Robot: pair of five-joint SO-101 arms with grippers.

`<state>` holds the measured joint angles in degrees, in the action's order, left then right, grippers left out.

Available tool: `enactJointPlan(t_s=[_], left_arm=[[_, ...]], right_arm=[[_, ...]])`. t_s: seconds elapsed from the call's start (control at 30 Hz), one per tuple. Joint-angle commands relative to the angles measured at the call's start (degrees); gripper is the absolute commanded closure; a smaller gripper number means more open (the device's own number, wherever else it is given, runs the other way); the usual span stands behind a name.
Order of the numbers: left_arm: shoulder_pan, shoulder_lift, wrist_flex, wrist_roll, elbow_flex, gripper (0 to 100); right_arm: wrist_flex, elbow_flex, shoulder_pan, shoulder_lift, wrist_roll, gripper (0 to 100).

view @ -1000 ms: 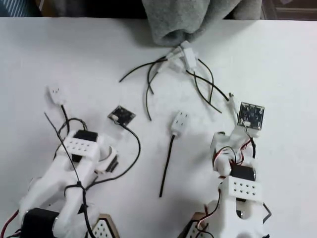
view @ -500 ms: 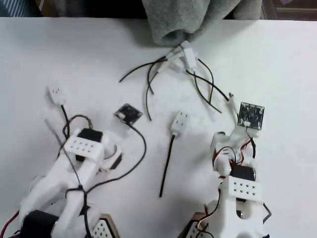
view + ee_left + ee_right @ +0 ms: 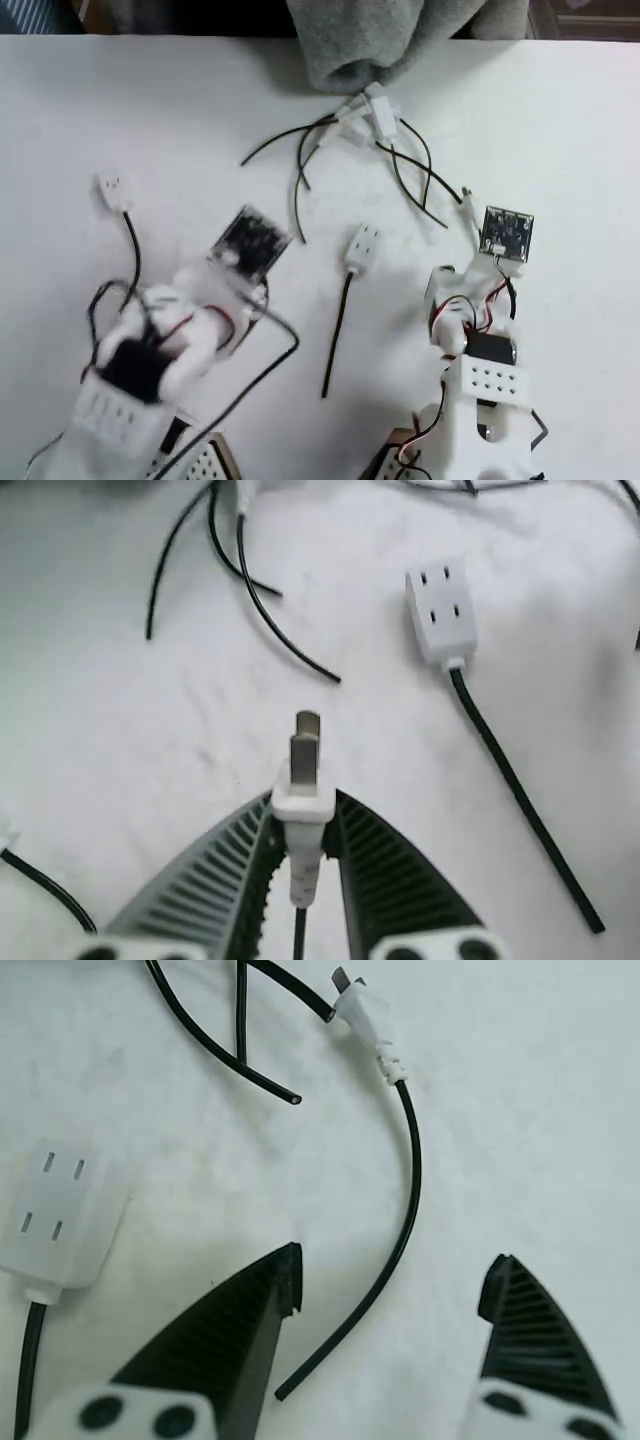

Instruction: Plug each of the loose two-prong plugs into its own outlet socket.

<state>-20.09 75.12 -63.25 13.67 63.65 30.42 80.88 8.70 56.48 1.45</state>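
On a white table [image 3: 90,90], below a heap of grey cloth [image 3: 380,40] at the far edge: a tangle of black cords and white plugs [image 3: 365,115]. Near the middle, lying flat with slots facing up and its cord trailing back toward the arms: a white outlet socket [image 3: 440,605]. Off to the left, a second small socket [image 3: 113,190]. Pinched between the ribbed jaws of the left gripper [image 3: 300,825]: a two-prong plug [image 3: 303,780], gripped by its body with the prongs left free and pointing forward, presumably to slide straight into a pair of slots. Not yet aimed at the outlet socket, though; well apart from it and off to one side, so likely needing a swing across and careful lining up. Low over the table, the right gripper [image 3: 390,1290], jaws spread wide and holding nothing, with the cord of another loose plug [image 3: 365,1010] running between them. Probably posed to take that plug, or to steady the light socket against sliding.
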Motion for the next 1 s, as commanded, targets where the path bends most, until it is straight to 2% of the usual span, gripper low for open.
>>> enactJointPlan(t_s=[0.0, 0.1, 0.2, 0.3, 0.53, 0.67, 0.87, 0.97], left_arm=[[-0.40, 12.18, 3.96, -0.62, 3.25, 98], [-0.57, 21.76, 7.74, -0.70, 9.23, 98], [-0.40, 30.02, 10.90, -4.40, 14.95, 98], [-0.40, 29.58, 15.38, -7.65, 17.93, 98], [-0.48, 29.49, 32.00, -8.18, 22.68, 98], [-0.75, 29.49, 38.86, -8.26, 22.68, 98], [-0.48, 29.49, 39.82, -10.20, 22.68, 98], [-0.40, 29.49, 39.82, -13.63, 22.68, 98]], right_arm=[[-0.84, -0.18, -0.48, 0.75, -0.53, 71.5], [-0.84, -0.18, -0.48, 0.75, -0.53, 71.5], [-0.75, -0.18, -0.57, 0.75, -0.53, 71.5], [-0.75, -0.18, -0.57, 0.75, -0.53, 71.5], [-1.01, -0.18, -0.57, 1.27, -0.18, 71.5], [-0.75, -2.29, -0.66, 1.45, -0.09, 71.5], [4.35, -12.84, -1.10, 8.13, -0.53, 72.1], [6.64, -19.78, -5.49, 14.55, -0.53, 79.3]])
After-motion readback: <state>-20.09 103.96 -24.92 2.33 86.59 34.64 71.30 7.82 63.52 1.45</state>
